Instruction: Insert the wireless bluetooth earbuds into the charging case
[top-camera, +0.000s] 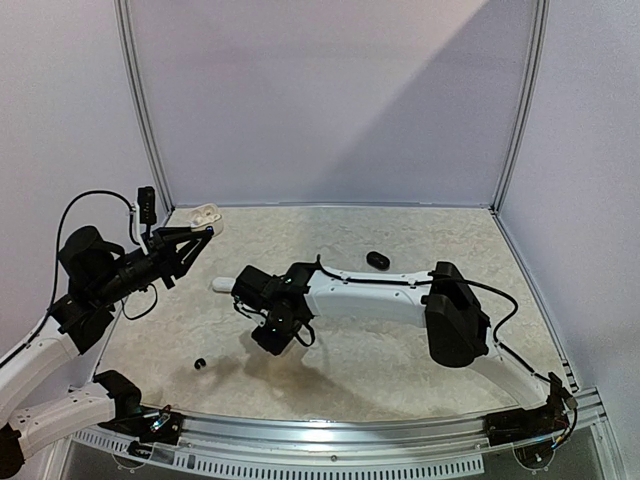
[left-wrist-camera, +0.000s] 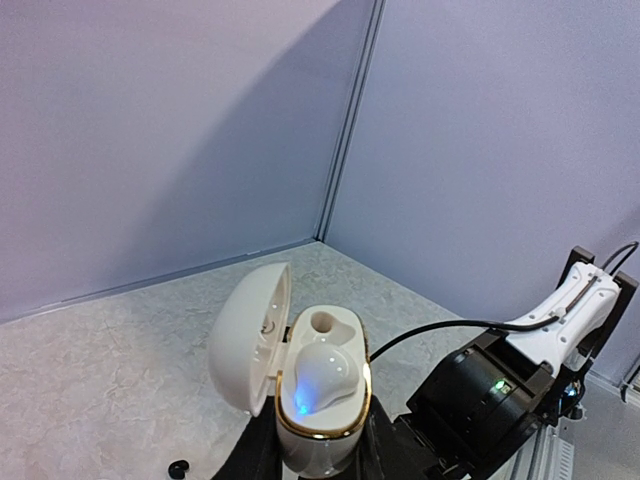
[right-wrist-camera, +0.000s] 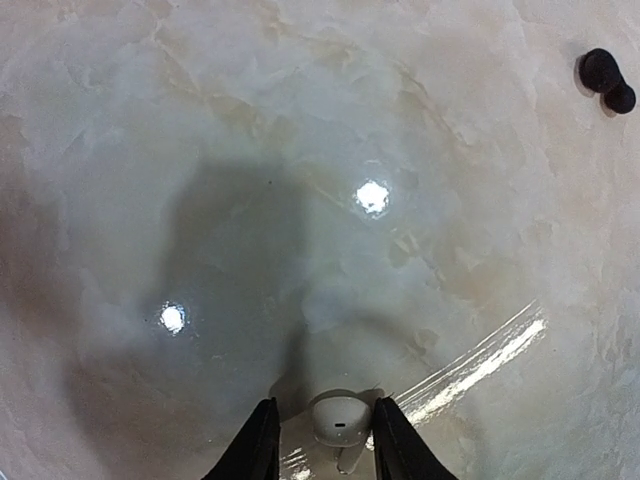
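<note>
An earbud (left-wrist-camera: 322, 375) sits inside the case (left-wrist-camera: 312, 455), over the table's (top-camera: 380, 360) far-left corner.

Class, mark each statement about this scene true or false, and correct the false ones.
1. The left pincer holds a white charging case with its lid open. True.
2. Both slots of the case are filled. False: there is one seated earbud; beside it is an empty slot.
3. A loose white earbud sits between the fingers of the right pincer. True.
4. A black earbud is seated in the case. False: it lies on the table, apart from both pincers.
</note>
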